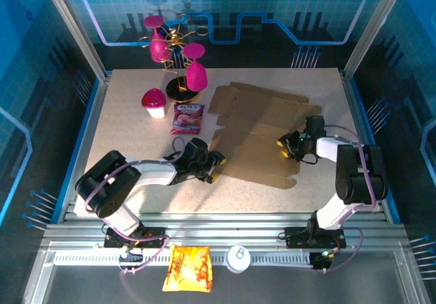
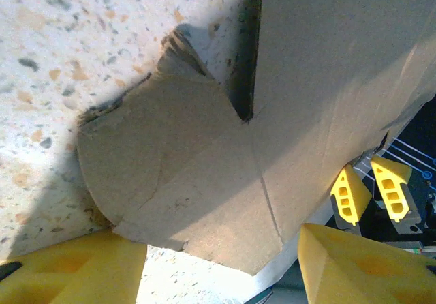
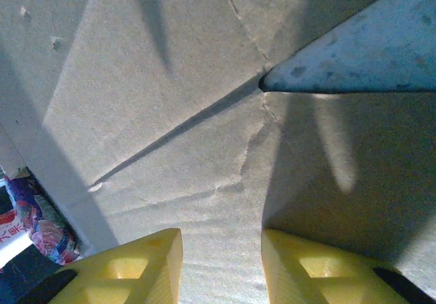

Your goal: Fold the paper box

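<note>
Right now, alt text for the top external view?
A flat, unfolded paper box lies on a speckled table, with the left end effector at its left edge and the right end effector over its right side. Past the box's left end are a pink snack packet, a pink cup and a pink ornament stand.

the paper box [image 1: 262, 135], plain brown creased cardboard, is lying unfolded and nearly flat across the speckled surface's [image 1: 129, 127] right half, its rounded flap [image 2: 163, 174] lifting slightly.
</note>
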### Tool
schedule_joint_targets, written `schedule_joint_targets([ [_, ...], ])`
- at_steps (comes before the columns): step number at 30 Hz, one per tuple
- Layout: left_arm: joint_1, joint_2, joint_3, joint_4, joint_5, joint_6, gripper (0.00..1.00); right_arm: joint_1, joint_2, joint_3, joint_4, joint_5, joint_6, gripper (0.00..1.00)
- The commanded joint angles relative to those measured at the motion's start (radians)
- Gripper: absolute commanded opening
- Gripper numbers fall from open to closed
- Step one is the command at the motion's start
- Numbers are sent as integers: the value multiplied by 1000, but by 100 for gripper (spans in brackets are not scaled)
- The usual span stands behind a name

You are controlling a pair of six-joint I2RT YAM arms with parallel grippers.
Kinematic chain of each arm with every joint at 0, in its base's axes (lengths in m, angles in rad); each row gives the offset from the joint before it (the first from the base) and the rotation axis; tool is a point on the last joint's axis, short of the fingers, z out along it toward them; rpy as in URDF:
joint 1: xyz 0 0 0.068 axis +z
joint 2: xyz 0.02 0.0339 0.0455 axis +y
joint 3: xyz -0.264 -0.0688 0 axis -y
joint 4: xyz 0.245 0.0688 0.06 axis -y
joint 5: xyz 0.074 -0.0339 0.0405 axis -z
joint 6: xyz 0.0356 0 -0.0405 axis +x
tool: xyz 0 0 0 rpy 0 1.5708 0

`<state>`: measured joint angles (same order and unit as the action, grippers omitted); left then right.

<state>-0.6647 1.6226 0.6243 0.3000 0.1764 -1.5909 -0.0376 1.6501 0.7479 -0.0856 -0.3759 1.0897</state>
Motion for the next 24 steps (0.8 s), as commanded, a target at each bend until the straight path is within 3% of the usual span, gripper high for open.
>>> schedule_joint_targets([
  [1,4,26,-8,77,-35,27,59,13,40,-4,-90,22,-19,37],
  [12,4,-33,-17,102,-73,93,52,15,59,26,-127,14,-37,36],
  [24,4,32,9,179,-58,113,29,15,71,51,-162,5,-55,34],
])
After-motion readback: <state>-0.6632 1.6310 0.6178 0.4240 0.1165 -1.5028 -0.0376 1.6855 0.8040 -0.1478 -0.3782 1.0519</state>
